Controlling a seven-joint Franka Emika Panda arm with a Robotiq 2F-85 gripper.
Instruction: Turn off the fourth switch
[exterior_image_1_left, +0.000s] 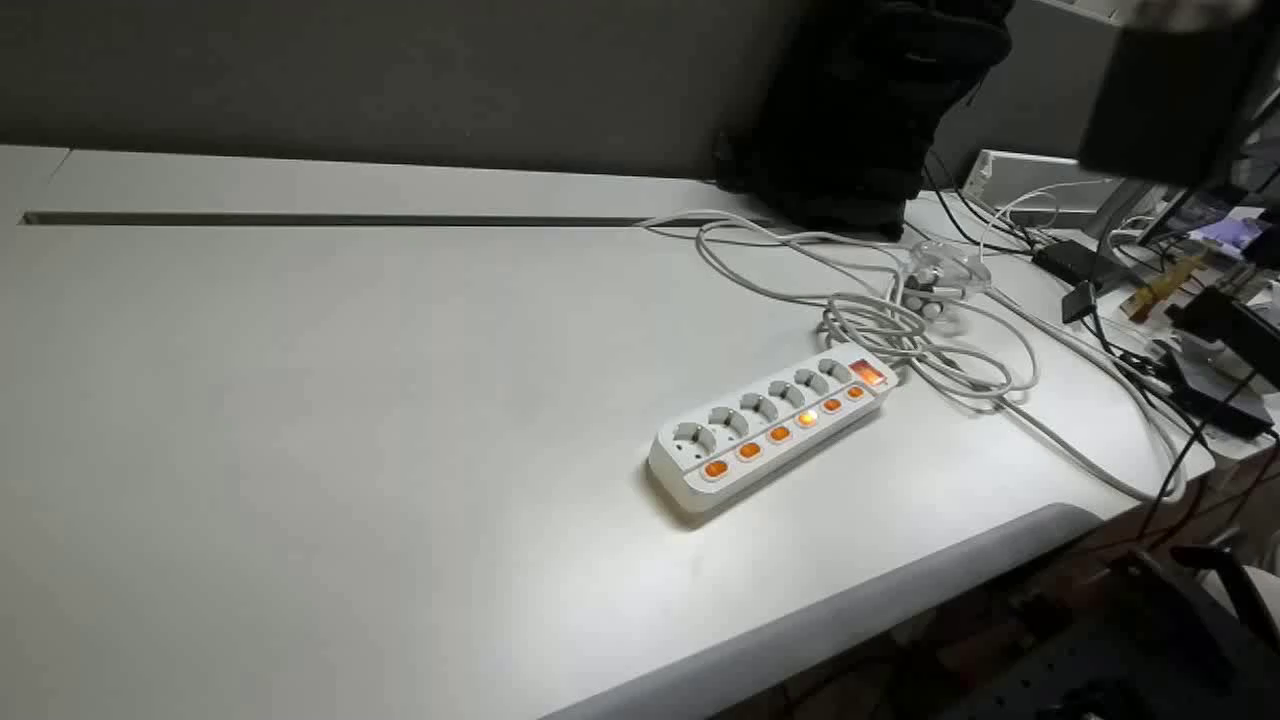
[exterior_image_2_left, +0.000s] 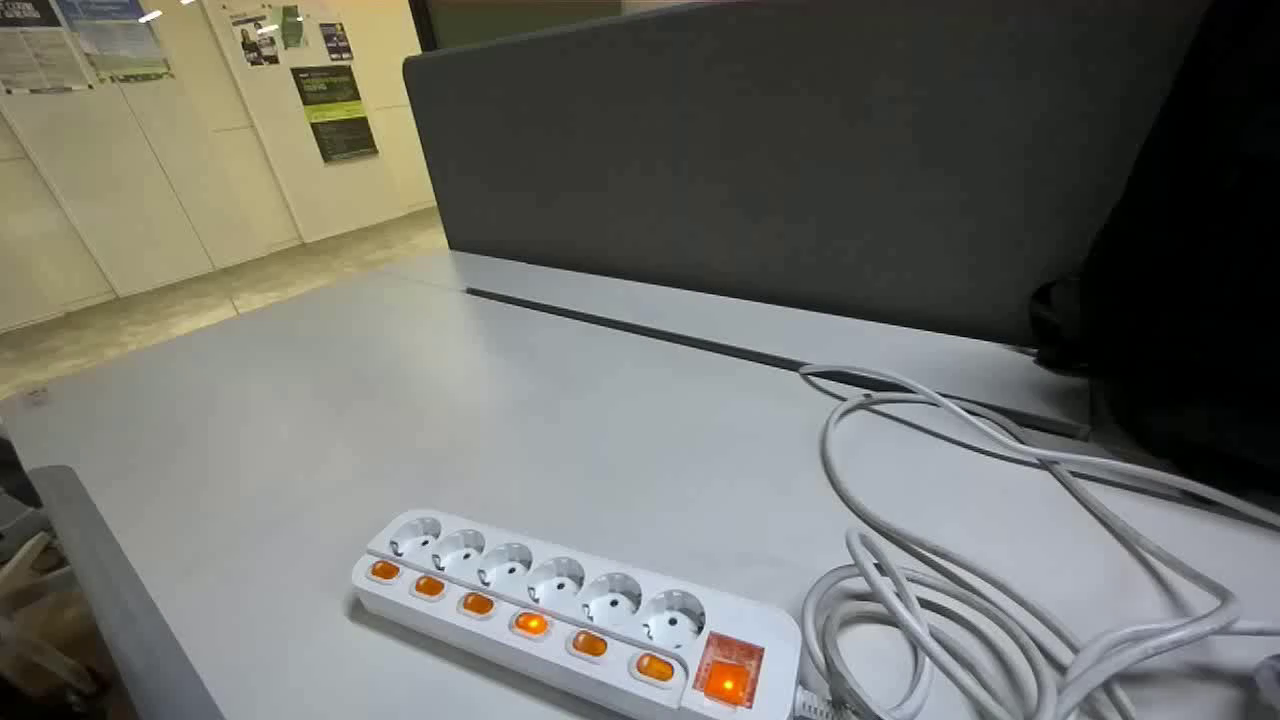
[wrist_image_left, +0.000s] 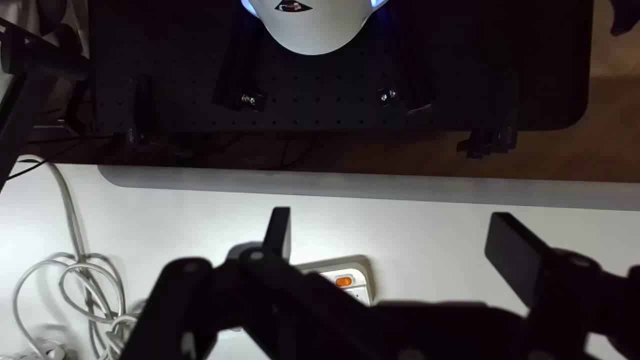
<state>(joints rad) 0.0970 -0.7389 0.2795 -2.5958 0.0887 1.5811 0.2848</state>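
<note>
Now the empty pincer (wrist_image_left: 392, 235) is gaping clear of the power strip (exterior_image_1_left: 762, 430), best closed before pressing the lit fourth switch (exterior_image_2_left: 531, 624).

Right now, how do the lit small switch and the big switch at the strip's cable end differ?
Size: the lit small switch is clearly smaller than the big switch. Shape: the small one is a rounded oblong, the big one rectangular. Placement: the small one is one of six in a row; the big one sits alone past the row's end. Both glow orange.
</note>
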